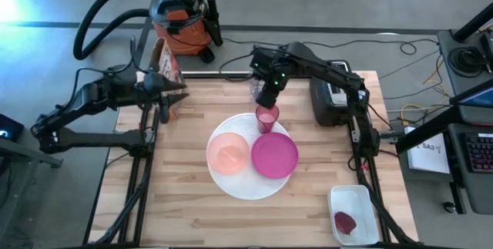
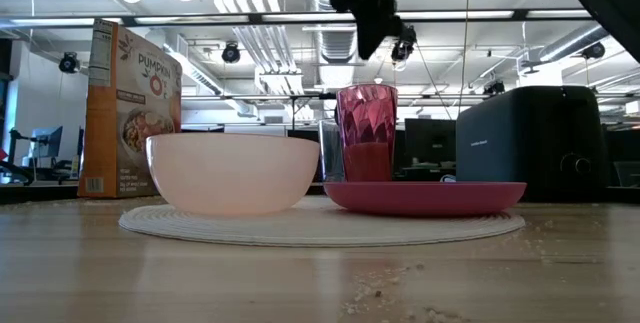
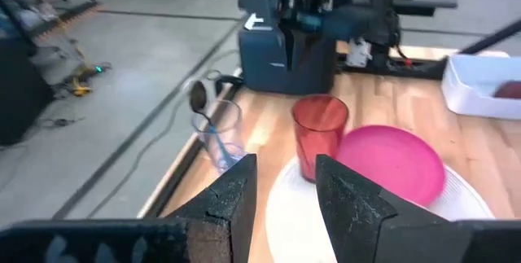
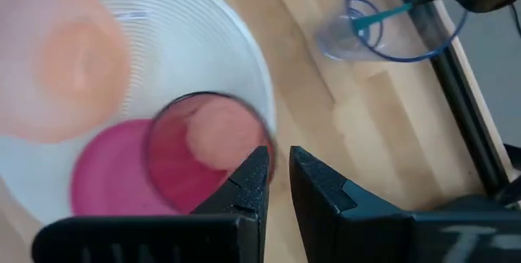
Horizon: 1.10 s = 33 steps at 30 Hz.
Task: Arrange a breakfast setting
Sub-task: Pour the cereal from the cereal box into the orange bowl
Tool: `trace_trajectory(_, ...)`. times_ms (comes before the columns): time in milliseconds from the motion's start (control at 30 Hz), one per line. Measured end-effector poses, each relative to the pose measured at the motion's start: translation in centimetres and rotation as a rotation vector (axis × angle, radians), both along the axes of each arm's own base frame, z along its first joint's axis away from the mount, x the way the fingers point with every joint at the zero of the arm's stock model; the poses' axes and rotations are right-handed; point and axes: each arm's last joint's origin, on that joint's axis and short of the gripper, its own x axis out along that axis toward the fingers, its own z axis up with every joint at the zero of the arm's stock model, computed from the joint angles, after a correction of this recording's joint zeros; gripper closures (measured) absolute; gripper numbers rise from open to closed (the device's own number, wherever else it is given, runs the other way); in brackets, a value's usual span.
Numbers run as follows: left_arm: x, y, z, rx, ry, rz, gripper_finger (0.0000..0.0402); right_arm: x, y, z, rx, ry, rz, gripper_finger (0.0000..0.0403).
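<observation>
A large white placemat lies mid-table. A pale pink bowl and a magenta plate sit on it. A translucent pink cup stands upright on the white placemat's far part. My right gripper hovers above the cup, clear of it, open by a narrow gap and holding nothing. Past the placemat a clear glass stands on the wood with a teal-handled spoon in it. My left gripper hangs open above the far left of the table and points toward the setting.
A cereal box stands at the far left by my left gripper. A black toaster stands at the far right. A white tray with a dark red thing in it lies at the near right. Crumbs dot the near wood. A shop vacuum stands beyond the table.
</observation>
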Motion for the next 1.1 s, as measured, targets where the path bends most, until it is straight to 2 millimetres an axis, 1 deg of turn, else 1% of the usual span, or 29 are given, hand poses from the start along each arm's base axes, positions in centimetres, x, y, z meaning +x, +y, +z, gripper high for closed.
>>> trace_trajectory(100,0.6,0.2,-0.4,-0.008,0.026,-0.003,0.0293,-0.2,1.4,0.8,-0.005,-0.022,0.024,0.036)
trace_trajectory(233,1.2,0.3,-0.6,-0.014,0.043,-0.005,0.0293,-0.1,3.0,1.3,-0.015,-0.032,0.052,0.036)
trace_trajectory(400,1.8,0.4,-0.9,-0.029,0.062,-0.03,0.0293,0.2,4.8,1.4,-0.01,-0.035,0.072,0.036)
trace_trajectory(600,2.9,0.7,-1.7,-0.061,0.102,-0.049,0.0293,0.6,7.1,1.4,-0.012,-0.036,0.142,0.036)
trace_trajectory(733,3.5,0.8,-2.0,-0.069,0.122,-0.048,0.0293,0.4,7.5,1.7,-0.018,-0.044,0.162,0.036)
trace_trajectory(833,3.7,0.9,-2.2,-0.072,0.131,-0.048,0.0293,0.4,7.5,1.6,-0.018,-0.034,0.162,0.036)
trace_trajectory(933,3.9,1.0,-2.2,-0.071,0.137,-0.049,0.0293,0.6,7.4,0.6,-0.055,0.013,0.161,0.036)
trace_trajectory(1033,3.9,1.0,-2.3,-0.065,0.141,-0.052,0.0293,0.8,7.0,-0.9,-0.128,0.078,0.117,0.036)
trace_trajectory(1100,3.9,1.0,-2.3,-0.063,0.141,-0.051,0.0293,1.1,6.9,-1.9,-0.147,0.102,0.094,0.036)
